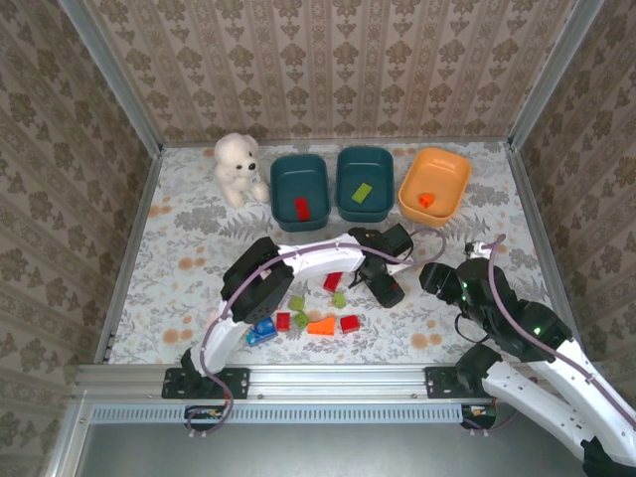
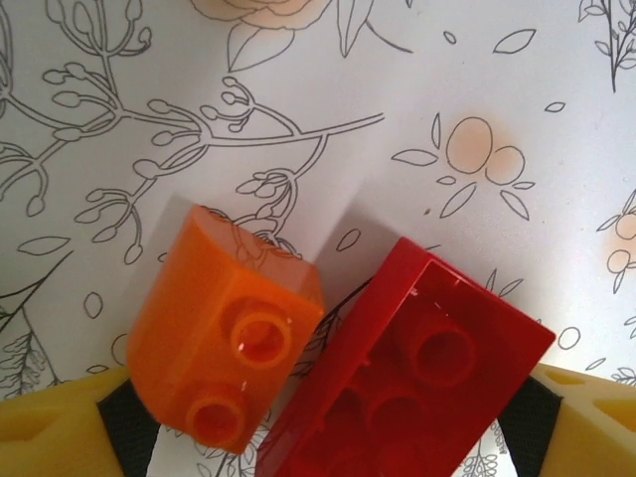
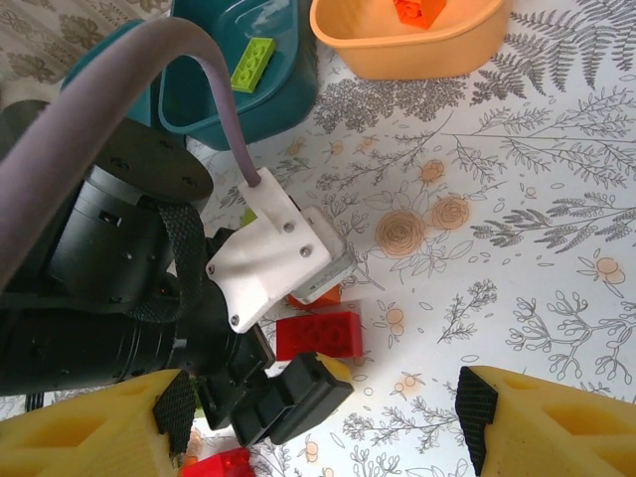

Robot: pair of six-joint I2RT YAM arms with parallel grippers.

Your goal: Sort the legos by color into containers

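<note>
Orange brick (image 2: 224, 343) beside red brick (image 2: 417, 383) — both between spread left jaws.

White teddy bear (image 1: 238, 167) far left, blue toy piece (image 1: 262, 333) near front edge, floral tablecloth (image 1: 179, 260)

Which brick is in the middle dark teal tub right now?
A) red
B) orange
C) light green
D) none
C: a flat light green plastic brick lies inside the middle dark teal rounded plastic tub, as seen from the top camera.
</note>
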